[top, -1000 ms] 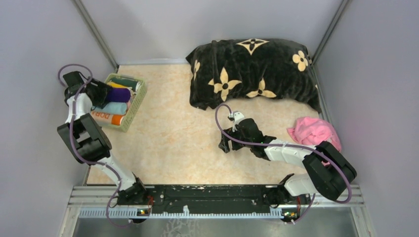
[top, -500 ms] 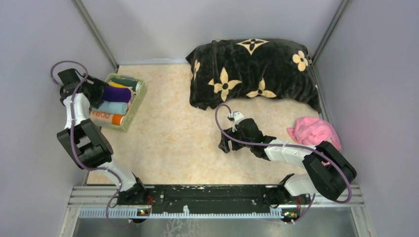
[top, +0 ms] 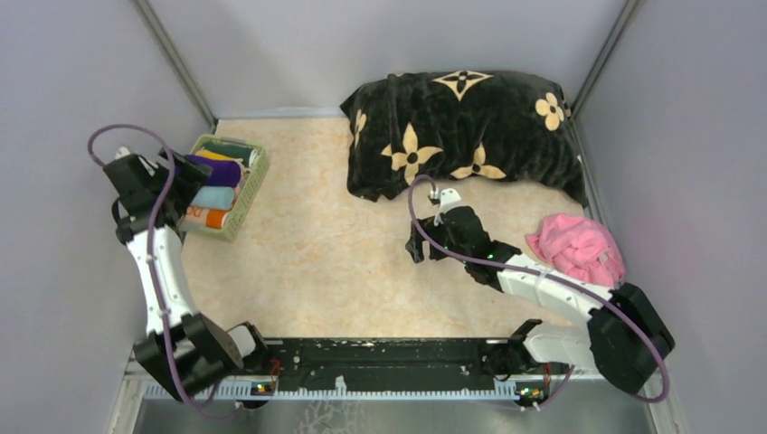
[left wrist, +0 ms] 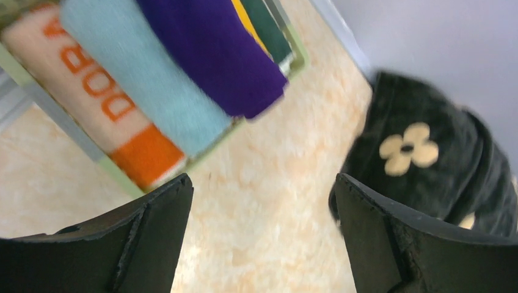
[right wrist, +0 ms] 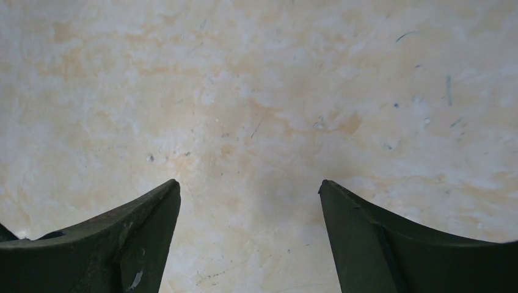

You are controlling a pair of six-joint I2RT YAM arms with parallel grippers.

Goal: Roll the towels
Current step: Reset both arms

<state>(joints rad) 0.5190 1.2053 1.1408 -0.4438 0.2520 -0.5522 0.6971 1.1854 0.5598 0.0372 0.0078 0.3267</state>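
Pink towel lay crumpled at right, unrolled. Left gripper and right gripper gaped empty. Judged best: pinch one corner, spread flat on surface before rolling.

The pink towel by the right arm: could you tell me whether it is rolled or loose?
Loose: the pink towel lies in a crumpled heap with uneven folds, not a cylinder.

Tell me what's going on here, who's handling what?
Nothing is held. The left gripper hangs open beside the green basket, which holds rolled towels. The right gripper is open over bare table. A pink towel lies crumpled and unrolled at the right.
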